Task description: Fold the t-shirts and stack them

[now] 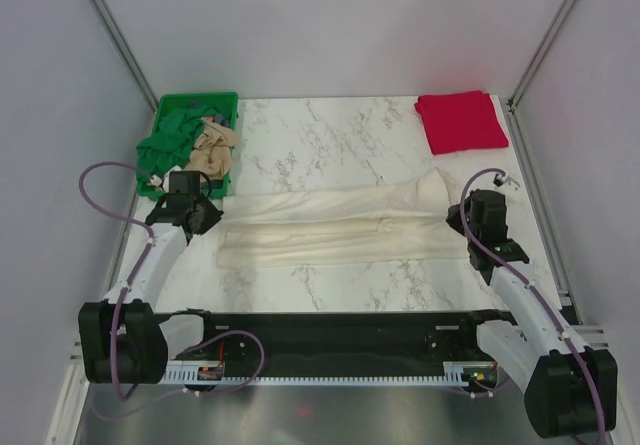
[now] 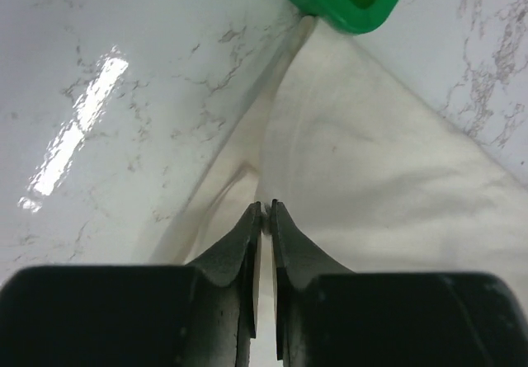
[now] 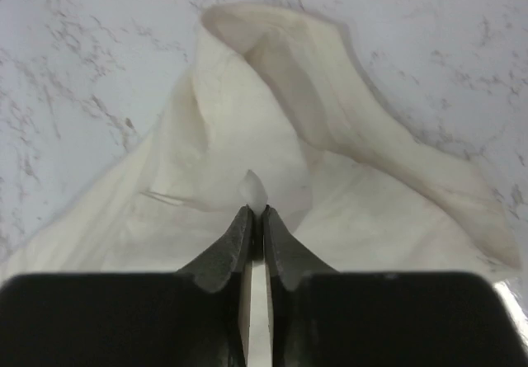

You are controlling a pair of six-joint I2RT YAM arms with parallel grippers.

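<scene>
A large cream-white t-shirt [image 1: 335,227] lies folded into a long band across the middle of the table. My left gripper [image 1: 210,217] is at its left end, jaws shut on a pinch of the cloth edge [image 2: 266,207]. My right gripper [image 1: 453,215] is at the right end, shut on the cloth, with a small tuft [image 3: 254,187] poking out past the tips. The shirt's right end [image 3: 280,95] humps up beyond them. A folded bright red t-shirt [image 1: 460,121] lies at the back right. Dark green [image 1: 165,147] and tan [image 1: 213,148] shirts are bundled in the crate.
The green plastic crate [image 1: 200,97] stands at the back left, its corner [image 2: 363,16] just beyond the cream shirt's left end. Grey walls with metal posts enclose the marble table [image 1: 330,130] on three sides. Both arm bases and a black rail sit along the near edge.
</scene>
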